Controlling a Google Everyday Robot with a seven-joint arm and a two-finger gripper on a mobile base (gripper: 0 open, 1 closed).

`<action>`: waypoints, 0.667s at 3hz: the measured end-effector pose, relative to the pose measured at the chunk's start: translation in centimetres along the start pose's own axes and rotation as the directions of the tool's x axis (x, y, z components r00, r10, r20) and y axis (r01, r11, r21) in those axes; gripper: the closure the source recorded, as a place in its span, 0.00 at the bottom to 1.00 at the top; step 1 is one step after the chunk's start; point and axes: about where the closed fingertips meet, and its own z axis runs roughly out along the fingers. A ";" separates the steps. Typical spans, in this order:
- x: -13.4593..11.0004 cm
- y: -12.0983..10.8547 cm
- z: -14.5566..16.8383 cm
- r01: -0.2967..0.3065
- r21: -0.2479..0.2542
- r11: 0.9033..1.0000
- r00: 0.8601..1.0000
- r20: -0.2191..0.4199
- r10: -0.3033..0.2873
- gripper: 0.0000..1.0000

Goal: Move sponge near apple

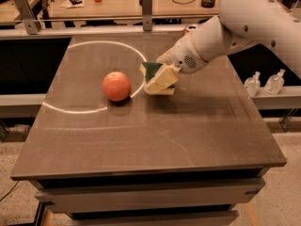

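The sponge (158, 83) is pinched by the gripper (166, 74) and is held tilted, low over the tabletop (188, 131), near the apple (116, 86).

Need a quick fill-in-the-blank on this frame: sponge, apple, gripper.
1. In the camera view, the sponge is to the ____ of the apple.
2. The gripper is shut on the sponge, whose scouring face is dark ____.
3. The apple rests on the table, ____ the pale circle on it.

Missing words: right; green; inside.
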 end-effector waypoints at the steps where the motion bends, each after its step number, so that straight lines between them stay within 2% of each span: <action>1: -0.7 1.2 1.9 0.008 -0.049 0.999 1.000 -0.003 -0.008 1.00; 2: -0.7 1.3 2.0 0.010 -0.052 0.999 1.000 -0.004 -0.010 0.83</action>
